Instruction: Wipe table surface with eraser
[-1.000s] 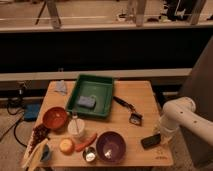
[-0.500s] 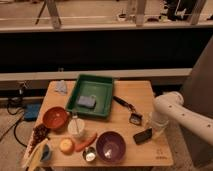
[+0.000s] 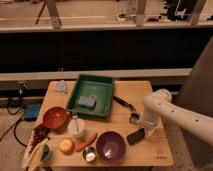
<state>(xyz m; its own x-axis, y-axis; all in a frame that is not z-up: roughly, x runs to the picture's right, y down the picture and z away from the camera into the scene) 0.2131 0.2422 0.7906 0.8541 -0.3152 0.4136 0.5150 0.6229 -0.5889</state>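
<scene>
One arm only, so no choice of side. The gripper (image 3: 145,132) is low over the front right part of the table surface (image 3: 136,93), at the end of the white arm that comes in from the right of the view. The eraser (image 3: 134,136) lies flat on the wood, right at the gripper's tip and a touch to its view-left; they look touching. The gripper is shut, but I cannot tell whether it really has the eraser or just presses on it.

Key relation: the eraser's long axis runs diagonally, its near end toward the purple bowl (image 3: 110,146) and its far end up under the gripper. The bowl is near on the view-left. Bare wood is mostly toward the back, between the eraser and the black-handled brush (image 3: 125,106), and along the right edge. My guess is that a stroke should go that way, not toward the bowl.

Counts:
- 1 eraser
- 1 gripper
- 1 green tray (image 3: 95,77), holding 1 grey-blue block (image 3: 86,101)
- 1 brush
- 2 bowls: the purple one and an orange-red bowl (image 3: 55,117)
- 1 blue cloth (image 3: 61,87) at the back left corner

The small items at front left are too cluttered to count.
</scene>
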